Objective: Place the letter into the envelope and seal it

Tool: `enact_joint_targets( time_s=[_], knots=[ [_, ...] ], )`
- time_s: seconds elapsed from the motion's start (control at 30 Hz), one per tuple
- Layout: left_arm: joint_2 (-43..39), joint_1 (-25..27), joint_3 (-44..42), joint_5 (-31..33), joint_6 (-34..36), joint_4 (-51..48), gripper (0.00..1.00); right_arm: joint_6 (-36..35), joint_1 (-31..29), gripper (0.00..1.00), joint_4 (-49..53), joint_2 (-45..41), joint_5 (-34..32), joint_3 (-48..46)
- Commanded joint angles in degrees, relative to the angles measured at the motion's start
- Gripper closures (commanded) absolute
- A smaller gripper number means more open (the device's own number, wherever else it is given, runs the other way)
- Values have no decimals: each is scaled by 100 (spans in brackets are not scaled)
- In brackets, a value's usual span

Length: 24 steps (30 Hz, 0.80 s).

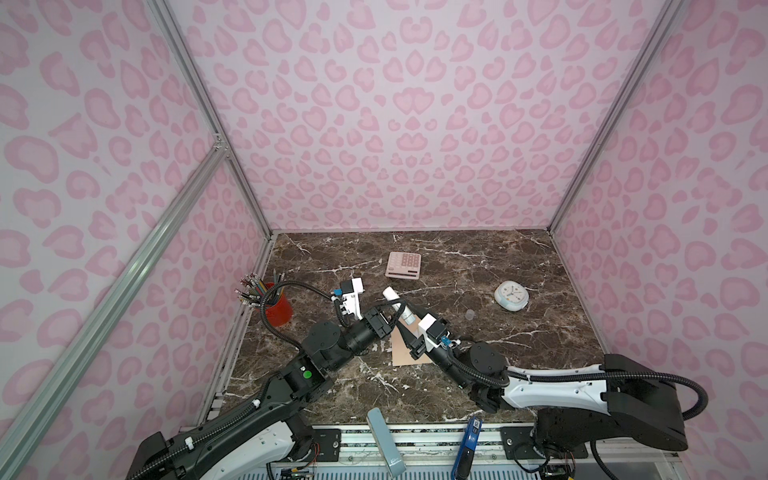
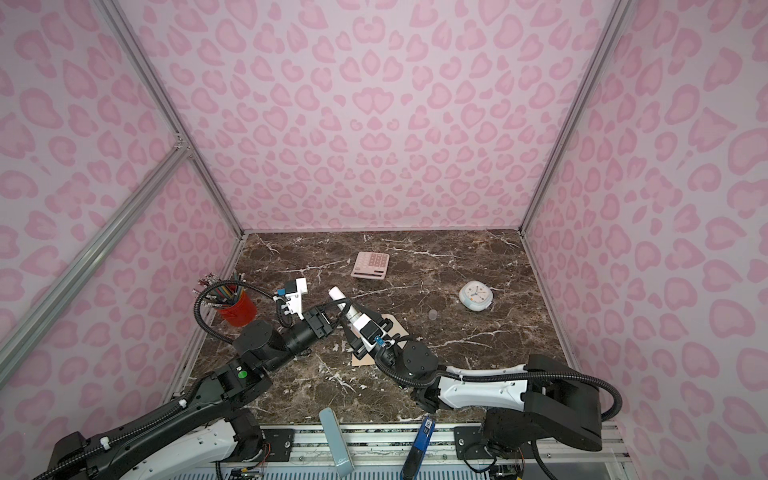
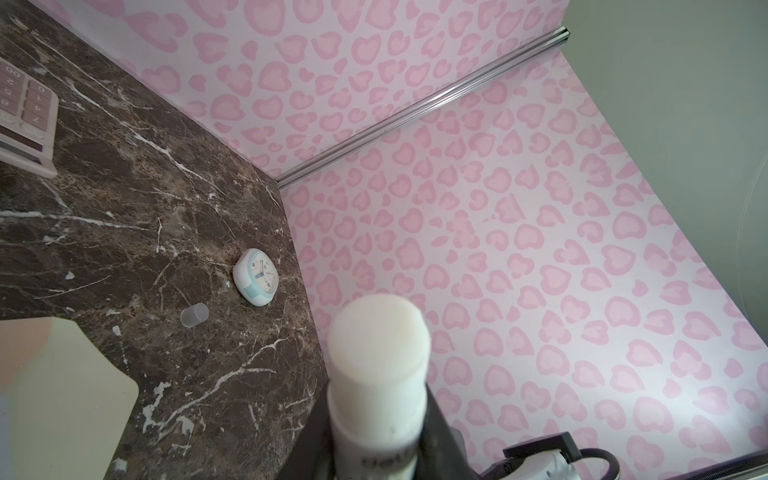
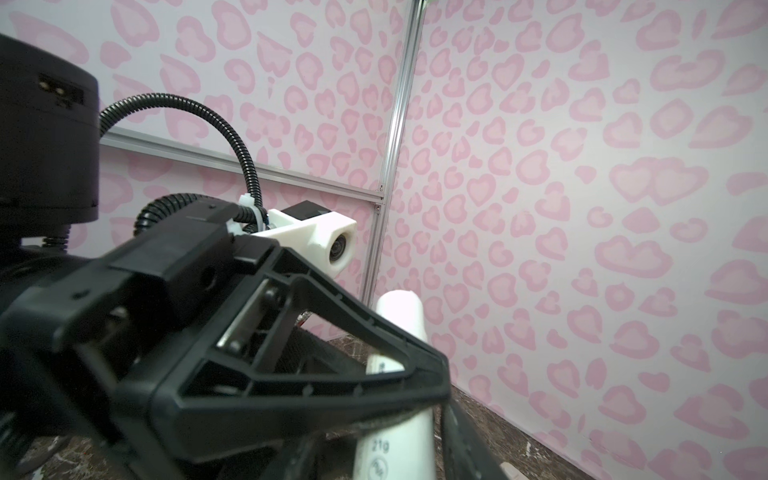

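Note:
The peach-tan envelope (image 1: 405, 353) (image 2: 397, 328) lies flat on the marble table under both wrists. Its pale flap (image 3: 70, 395) is turned open. The letter does not show in any view. My left gripper (image 1: 397, 311) (image 2: 341, 312) (image 3: 378, 436) is shut on an uncapped white glue stick (image 1: 392, 297) (image 2: 337, 296) (image 3: 378, 365) (image 4: 401, 320), held tilted above the envelope. My right gripper (image 1: 409, 323) (image 2: 360, 325) (image 4: 395, 449) has its jaws on either side of the stick's lower end, with a thin gap still showing beside one finger.
The glue stick's clear cap (image 1: 470, 314) (image 3: 194, 314) lies on the table to the right. A pink calculator (image 1: 403, 265) sits at the back and a small clock (image 1: 511, 296) at the right. A red pencil cup (image 1: 277, 309) stands at the left edge.

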<state>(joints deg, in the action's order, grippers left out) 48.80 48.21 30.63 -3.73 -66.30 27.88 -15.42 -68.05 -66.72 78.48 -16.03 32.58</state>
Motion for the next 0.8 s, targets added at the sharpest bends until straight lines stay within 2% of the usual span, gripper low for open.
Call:
enact_joint_targets(
  time_s=[0.0,0.2,0.37,0.5,0.57,0.67,0.77],
  knots=[
    [85,31,104,-730,23,272,92,173,46,59,-52,60,-190,65],
    [182,31,127,-871,21,223,93,284,132,64,-25,78,-251,66],
    [215,31,147,-959,56,145,87,320,164,77,75,60,-395,63],
    [143,31,108,-947,58,195,68,388,187,84,197,-27,-462,30],
    [56,33,57,-873,54,258,54,467,187,86,345,-108,-449,2],
    [-61,25,74,-772,115,147,45,616,188,87,719,-272,-249,4],
    [-121,-8,130,-732,177,29,42,748,190,88,1218,-479,-42,48]
  ],
)
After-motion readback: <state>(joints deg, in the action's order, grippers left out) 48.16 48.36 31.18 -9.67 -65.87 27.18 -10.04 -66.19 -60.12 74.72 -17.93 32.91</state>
